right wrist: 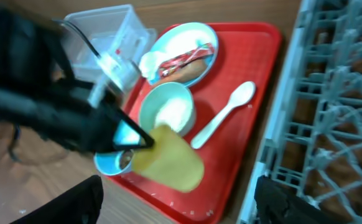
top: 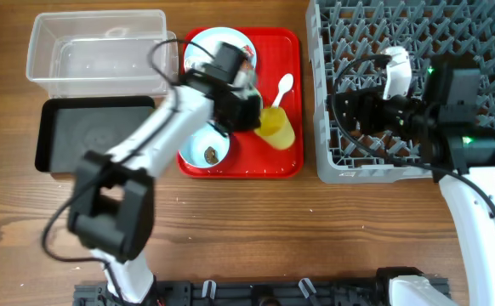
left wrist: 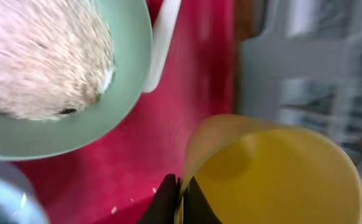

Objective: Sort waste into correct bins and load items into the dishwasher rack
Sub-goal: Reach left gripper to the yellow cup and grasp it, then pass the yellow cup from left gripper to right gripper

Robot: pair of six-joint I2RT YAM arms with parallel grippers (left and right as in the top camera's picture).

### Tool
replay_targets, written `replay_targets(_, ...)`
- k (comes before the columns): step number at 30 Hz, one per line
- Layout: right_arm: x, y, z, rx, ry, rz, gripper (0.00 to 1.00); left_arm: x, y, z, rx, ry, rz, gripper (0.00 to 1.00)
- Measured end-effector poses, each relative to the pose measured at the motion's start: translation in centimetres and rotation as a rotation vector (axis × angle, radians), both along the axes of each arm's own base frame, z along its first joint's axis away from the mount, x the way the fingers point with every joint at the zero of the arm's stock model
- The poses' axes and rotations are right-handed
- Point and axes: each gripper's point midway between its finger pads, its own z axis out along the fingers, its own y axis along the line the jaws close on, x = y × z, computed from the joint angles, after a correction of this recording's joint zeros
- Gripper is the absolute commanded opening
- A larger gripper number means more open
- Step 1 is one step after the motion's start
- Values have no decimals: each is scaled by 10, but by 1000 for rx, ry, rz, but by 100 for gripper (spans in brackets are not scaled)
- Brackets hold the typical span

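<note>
My left gripper (left wrist: pixel 180 200) is shut on the rim of the small yellow cup (left wrist: pixel 274 180), which lies tilted over the red tray; in the overhead view the gripper (top: pixel 260 115) holds the cup (top: pixel 278 127) at the tray's right side. The pale green bowl (left wrist: pixel 116 99) holds white rice (left wrist: pixel 38 56). The white spoon (top: pixel 283 87) lies beside it. The light blue bowl (top: pixel 207 151) holds a small brown lump. The light blue plate (right wrist: pixel 187 43) carries the red wrapper (right wrist: pixel 182 59) and white paper. My right gripper (right wrist: pixel 181 211) is open and empty over the grey rack (top: pixel 409 161).
The clear tub (top: pixel 94 51) stands at the back left with the black tray (top: pixel 94 136) in front of it. The red serving tray (top: pixel 264 166) sits between them and the rack. Rice grains are scattered on the red tray's front. Bare wood lies in front.
</note>
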Motion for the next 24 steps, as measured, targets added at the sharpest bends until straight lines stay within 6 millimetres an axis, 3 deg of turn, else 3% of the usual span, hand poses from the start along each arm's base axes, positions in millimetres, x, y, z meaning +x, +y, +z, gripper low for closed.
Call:
replay_targets(3, 4, 14, -1, 63, -1, 78, 92, 15, 29, 41, -169, -3, 70, 4)
replay_targets(6, 12, 31, -1, 161, -17, 186, 94, 22, 47, 70, -351, 16, 91, 4)
replay_targets(11, 23, 66, 5, 338, -81, 410, 94, 21, 51, 105, -579, 32, 44, 4)
replay_targets(14, 15, 92, 5, 405, -81, 528, 94, 15, 43, 125, -694, 25, -25, 4)
replay_targets(18, 4, 117, 14, 423, -118, 621, 93, 11, 40, 135, -752, 34, -57, 4)
replay_targets(22, -1, 137, 14, 407, -116, 636, 77, 7, 38, 141, -789, 43, -77, 4)
replay_targets(24, 0, 141, 15, 400, -126, 631, 76, 5, 37, 143, -802, 48, -85, 4)
